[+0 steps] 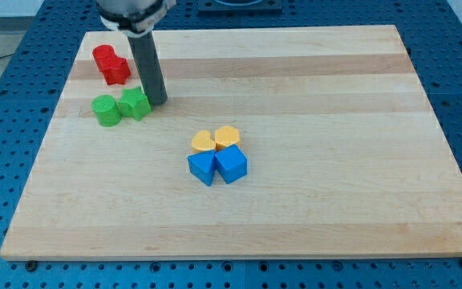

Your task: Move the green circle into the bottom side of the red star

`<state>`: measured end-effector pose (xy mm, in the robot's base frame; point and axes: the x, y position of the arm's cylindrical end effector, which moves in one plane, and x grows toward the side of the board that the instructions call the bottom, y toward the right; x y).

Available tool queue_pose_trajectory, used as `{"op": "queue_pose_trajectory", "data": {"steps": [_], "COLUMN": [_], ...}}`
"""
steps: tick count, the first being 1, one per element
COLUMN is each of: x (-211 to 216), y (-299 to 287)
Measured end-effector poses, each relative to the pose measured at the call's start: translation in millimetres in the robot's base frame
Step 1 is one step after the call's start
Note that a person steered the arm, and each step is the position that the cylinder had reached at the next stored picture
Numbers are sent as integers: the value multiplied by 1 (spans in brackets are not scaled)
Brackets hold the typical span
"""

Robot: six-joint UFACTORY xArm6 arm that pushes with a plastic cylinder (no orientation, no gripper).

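The green circle (106, 110) lies near the board's upper left. A green star (134, 103) touches its right side. Two red blocks sit above them: a red cylinder-like block (103, 57) and the red star (116, 71), touching each other. The green circle is below the red star with a gap between them. My tip (156, 101) rests on the board just right of the green star, close to or touching it.
Two yellow blocks (204, 141) (228, 136) and two blue blocks (202, 167) (232, 164) cluster near the board's middle. The wooden board (335, 201) lies on a blue perforated table.
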<state>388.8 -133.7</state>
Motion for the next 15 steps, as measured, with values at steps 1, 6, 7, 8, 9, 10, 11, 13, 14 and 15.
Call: {"op": "queue_pose_trajectory", "data": {"steps": [1,6,7,8,9,10,11,13,14,15], "x": [34,29,48,48,32,26,25,-2,-4,-8], "y": [3,-73,-77,-95,-104,-100,-93,-100,-100,-100]}}
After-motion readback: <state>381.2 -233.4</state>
